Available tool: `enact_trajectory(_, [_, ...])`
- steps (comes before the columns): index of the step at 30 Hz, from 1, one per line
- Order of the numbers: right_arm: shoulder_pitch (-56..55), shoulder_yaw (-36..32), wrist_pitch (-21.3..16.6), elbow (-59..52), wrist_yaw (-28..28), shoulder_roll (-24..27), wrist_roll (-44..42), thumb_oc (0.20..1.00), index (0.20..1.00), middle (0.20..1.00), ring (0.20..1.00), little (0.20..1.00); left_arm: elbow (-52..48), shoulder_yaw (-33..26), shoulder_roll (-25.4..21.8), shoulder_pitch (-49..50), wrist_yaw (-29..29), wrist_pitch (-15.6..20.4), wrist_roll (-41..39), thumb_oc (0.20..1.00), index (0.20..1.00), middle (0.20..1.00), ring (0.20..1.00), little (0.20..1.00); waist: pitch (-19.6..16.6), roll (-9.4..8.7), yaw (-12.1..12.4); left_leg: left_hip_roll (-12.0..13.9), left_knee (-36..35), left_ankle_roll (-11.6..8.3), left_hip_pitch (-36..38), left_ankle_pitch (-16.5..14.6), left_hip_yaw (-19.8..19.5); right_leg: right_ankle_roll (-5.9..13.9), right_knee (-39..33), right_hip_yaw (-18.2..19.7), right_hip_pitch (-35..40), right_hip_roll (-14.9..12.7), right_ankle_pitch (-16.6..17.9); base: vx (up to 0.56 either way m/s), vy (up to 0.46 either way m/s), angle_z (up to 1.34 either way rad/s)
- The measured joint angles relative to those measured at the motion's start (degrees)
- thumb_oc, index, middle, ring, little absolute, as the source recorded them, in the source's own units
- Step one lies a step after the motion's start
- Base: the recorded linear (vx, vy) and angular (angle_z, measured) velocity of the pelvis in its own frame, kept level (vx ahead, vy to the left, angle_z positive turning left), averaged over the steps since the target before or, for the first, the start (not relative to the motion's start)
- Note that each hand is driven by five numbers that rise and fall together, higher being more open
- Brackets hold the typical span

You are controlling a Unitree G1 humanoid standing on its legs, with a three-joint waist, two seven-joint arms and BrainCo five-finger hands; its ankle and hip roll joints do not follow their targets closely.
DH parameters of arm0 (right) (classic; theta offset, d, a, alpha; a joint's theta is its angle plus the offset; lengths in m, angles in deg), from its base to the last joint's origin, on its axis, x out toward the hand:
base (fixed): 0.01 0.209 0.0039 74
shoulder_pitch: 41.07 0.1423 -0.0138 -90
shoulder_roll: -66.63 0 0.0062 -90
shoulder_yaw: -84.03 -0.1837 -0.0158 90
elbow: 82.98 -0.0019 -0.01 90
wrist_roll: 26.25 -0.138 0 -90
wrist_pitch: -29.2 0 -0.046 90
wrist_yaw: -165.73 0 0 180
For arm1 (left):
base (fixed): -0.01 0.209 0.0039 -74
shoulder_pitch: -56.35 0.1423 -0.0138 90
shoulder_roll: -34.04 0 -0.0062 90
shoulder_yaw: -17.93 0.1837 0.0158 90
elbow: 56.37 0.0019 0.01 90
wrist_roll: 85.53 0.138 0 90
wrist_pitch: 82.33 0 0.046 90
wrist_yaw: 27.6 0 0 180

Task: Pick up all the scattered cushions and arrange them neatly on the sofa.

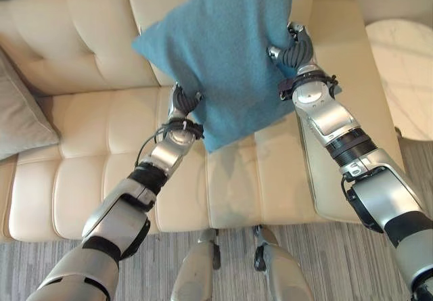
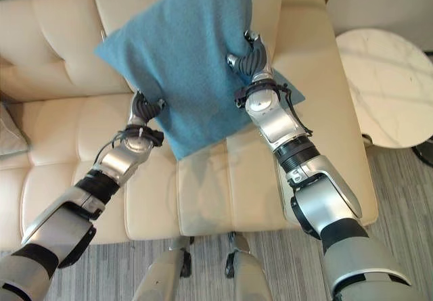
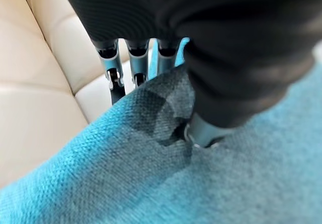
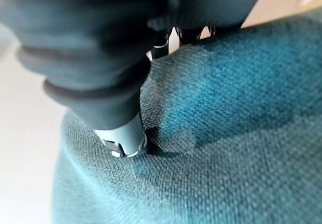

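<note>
A teal cushion (image 1: 216, 51) hangs tilted, one corner down, above the cream sofa (image 1: 81, 179), held up between my two hands. My left hand (image 1: 184, 105) pinches its lower left edge: in the left wrist view the thumb (image 3: 201, 128) digs into the teal cloth (image 3: 151, 183) and the fingers (image 3: 114, 73) pass behind the edge. On the right side my right hand (image 2: 252, 57) pinches it the same way, thumb (image 4: 123, 138) sunk into the fabric (image 4: 226, 133). The cushion's right corner sticks out past that wrist.
A grey cushion (image 1: 20, 111) leans at the sofa's left end. To the right of the sofa stands a round white marble side table (image 2: 385, 91). Grey carpet (image 1: 318, 260) lies in front of the seat.
</note>
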Motion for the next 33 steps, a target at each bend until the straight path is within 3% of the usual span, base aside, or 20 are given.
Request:
enact_trajectory(6, [0.3, -0.3, -1.5, 2.5, 4.0, -0.2, 0.3, 0.2, 0.2, 0.2, 0.2, 0.2, 5.4, 0.6, -1.6, -7.5, -1.1, 0.0, 6.0, 0.2, 0.2, 0.2, 0.2, 0.2, 4.1, -0.02, -1.4, 0.2, 0.2, -0.12, -3.8, 0.2, -0.1, -0.39, 0.0, 0.1, -3.8, 0.1, 0.6, 0.01, 0.003, -0.02])
enact_trajectory(7, [0.3, -0.6, -1.8, 3.7, 5.4, -1.6, 1.1, 0.319, 0.319, 0.319, 0.319, 0.319, 7.6, 0.6, -0.9, -8.8, -2.1, 0.0, 6.8, 0.2, 0.2, 0.2, 0.2, 0.2, 4.2, 0.04, -1.4, 0.2, 0.2, -0.13, -4.5, 0.2, 0.0, -0.39, 0.0, 0.2, -4.6, 0.1, 0.6, 0.01, 0.016, -0.07])
enact_trajectory(8, [0.3, -0.7, -2.0, 3.8, 6.0, -2.0, 1.4, 0.837, 0.837, 0.837, 0.837, 0.837, 8.2, 0.5, -0.5, -9.5, -2.6, 0.0, 6.8, 0.2, 0.2, 0.2, 0.2, 0.2, 4.4, 0.05, -1.4, 0.2, 0.2, -0.12, -4.9, 0.2, 0.0, -0.4, 0.0, 0.3, -4.9, 0.1, 0.6, 0.03, 0.007, -0.04])
enact_trajectory(9, [0.3, -0.6, -2.6, 4.1, 6.9, -2.7, 1.9, 1.0, 1.0, 1.0, 1.0, 1.0, 8.3, 0.4, -0.5, -10.3, -3.2, 0.0, 6.8, 0.94, 0.94, 0.94, 0.94, 0.94, 5.3, 0.06, -1.5, 0.2, 0.2, -0.12, -4.9, 0.2, 0.0, -0.4, 0.0, 0.3, -5.1, 0.0, 0.6, 0.0, 0.0, 0.0])
enact_trajectory(10, [0.3, -0.6, -2.7, 4.3, 7.2, -3.1, 1.9, 1.0, 1.0, 1.0, 1.0, 1.0, 8.3, 0.1, -0.4, -10.6, -3.4, 0.0, 6.8, 1.0, 1.0, 1.0, 1.0, 1.0, 5.7, 0.11, -1.5, 0.2, 0.2, -0.12, -4.9, 0.2, 0.0, -0.4, 0.0, 0.3, -5.1, 0.0, 0.6, 0.0, 0.0, 0.0])
enact_trajectory(19, [-0.7, -0.5, -5.4, 10.5, 7.5, -6.7, 1.9, 1.0, 1.0, 1.0, 1.0, 1.0, 14.6, -6.2, 5.1, -10.8, -5.4, 0.5, 5.4, 1.0, 1.0, 1.0, 1.0, 1.0, 6.0, 0.0, -1.2, 0.0, 0.2, -0.12, -1.9, 0.2, -0.3, -0.4, 0.1, -0.1, -1.8, -0.2, 0.6, 0.03, 0.011, 0.02])
enact_trajectory(24, [-5.4, -3.5, -6.4, 9.3, 6.1, -7.2, 1.8, 1.0, 1.0, 1.0, 1.0, 1.0, 10.4, -11.6, 4.4, -3.9, -4.2, 4.7, -1.0, 1.0, 1.0, 1.0, 1.0, 1.0, 5.9, -0.04, -1.1, -0.1, -1.3, -0.15, 4.8, 0.2, -0.6, -0.22, -0.2, -0.2, 4.3, -0.1, 0.4, 0.06, 0.043, 0.0])
enact_trajectory(28, [-18.7, -11.4, -9.9, 1.8, 5.3, -6.1, 1.8, 1.0, 1.0, 1.0, 1.0, 1.0, -1.3, -18.1, 2.0, 11.4, -1.6, 8.6, -1.0, 1.0, 1.0, 1.0, 1.0, 1.0, 4.9, -0.07, -1.1, -0.2, -3.0, -0.68, 9.7, 0.0, -0.9, 1.08, -0.3, 0.0, 8.5, -0.2, -1.2, 0.06, 0.058, 0.02])
enact_trajectory(31, [-29.8, -13.5, -9.9, -1.8, 3.2, -5.5, 1.9, 1.0, 1.0, 1.0, 1.0, 1.0, -4.2, -21.8, 1.5, 23.4, 0.6, 8.7, -1.0, 1.0, 1.0, 1.0, 1.0, 1.0, 1.2, -0.19, -1.0, -0.4, -3.0, -0.09, 10.3, -0.5, -0.8, 0.74, -0.3, 0.1, 9.1, -0.2, -1.5, 0.05, 0.098, -0.01])
enact_trajectory(33, [-36.7, -15.2, -10.0, -4.1, 1.3, -5.8, 1.9, 1.0, 1.0, 1.0, 1.0, 1.0, -7.4, -26.0, 3.3, 31.5, 2.3, 9.0, -0.9, 1.0, 1.0, 1.0, 1.0, 1.0, 0.9, -0.18, -0.9, -0.4, -3.0, -0.09, 12.8, -0.7, -0.8, 1.13, -0.3, 0.1, 11.5, -0.3, -1.6, 0.01, 0.092, -0.04])
